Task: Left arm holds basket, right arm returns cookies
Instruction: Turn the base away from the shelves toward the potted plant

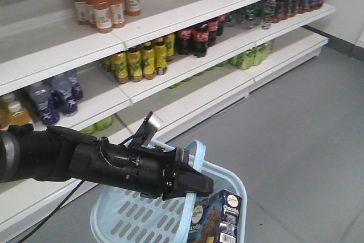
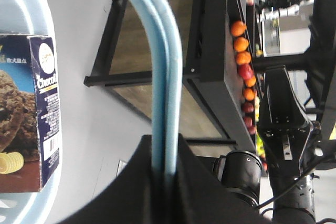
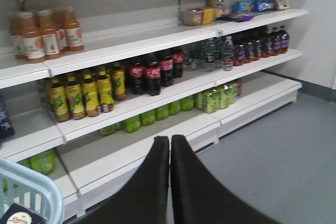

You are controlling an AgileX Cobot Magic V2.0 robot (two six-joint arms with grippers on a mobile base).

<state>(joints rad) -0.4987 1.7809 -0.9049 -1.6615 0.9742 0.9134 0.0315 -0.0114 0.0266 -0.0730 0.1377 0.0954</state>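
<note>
White supermarket shelves (image 1: 187,66) fill the background, stocked with orange juice bottles (image 1: 105,1), yellow-labelled bottles (image 1: 139,61) and cola bottles (image 1: 193,38), above a grey floor (image 1: 307,140).

The basket (image 1: 114,220) hangs in front of the shelves at the bottom of the front view, its handle (image 1: 196,149) raised upright. The cookies (image 1: 219,217) stand on end inside it, in the corner away from the shelves. The box's long axis is close to vertical and its top end points up, reaching about rim level. Its broad face with the cookie picture turns towards the basket's middle. The narrow side with the barcode label faces the front camera. In the left wrist view the box (image 2: 31,114) lies against the basket's pale blue rim, clear of any finger.

The left arm (image 1: 68,157) reaches in from the left. The left pincer (image 1: 196,183) is clamped tight on the handle, and in its own camera the handle (image 2: 165,66) runs straight down into the narrow gap between the black fingers (image 2: 199,192).

The right pincer (image 3: 169,145) is closed, its two fingers pressed together with nothing between them. It faces the shelves, well apart from the cookies. Only a corner of the box (image 3: 18,216) and of the basket (image 3: 31,192) shows at the lower left of that view.
</note>
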